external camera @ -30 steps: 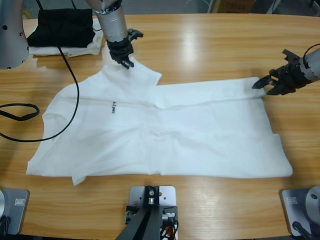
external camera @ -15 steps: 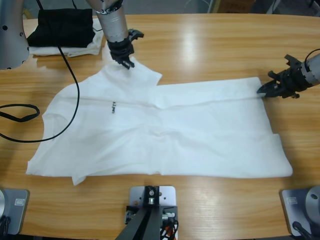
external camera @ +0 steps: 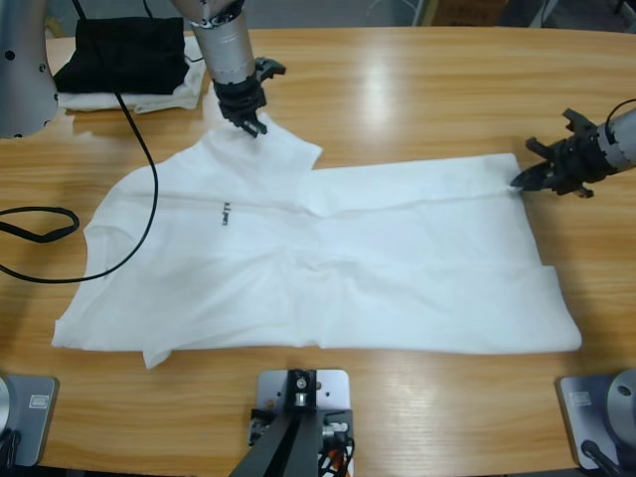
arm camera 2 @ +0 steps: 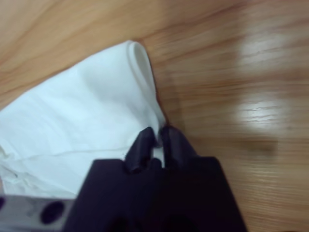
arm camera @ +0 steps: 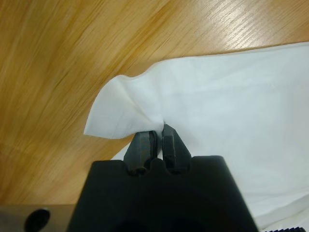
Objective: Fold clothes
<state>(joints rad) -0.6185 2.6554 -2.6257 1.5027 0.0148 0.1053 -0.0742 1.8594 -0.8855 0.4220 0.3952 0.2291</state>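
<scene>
Currently the white T-shirt (external camera: 318, 268) lies spread flat across the middle of the bench (external camera: 417, 89), chest logo up. Left pincer (arm camera: 158, 140) is clenched on a small peak of fabric at the shirt's edge. Right pincer (arm camera 2: 155, 140) is clenched on a rolled corner of the shirt, fabric pinched between both jaws, wood just beside it.

Bright overhead glare streaks on the table (external camera: 397, 79); blurred wrist-view foregrounds.
</scene>
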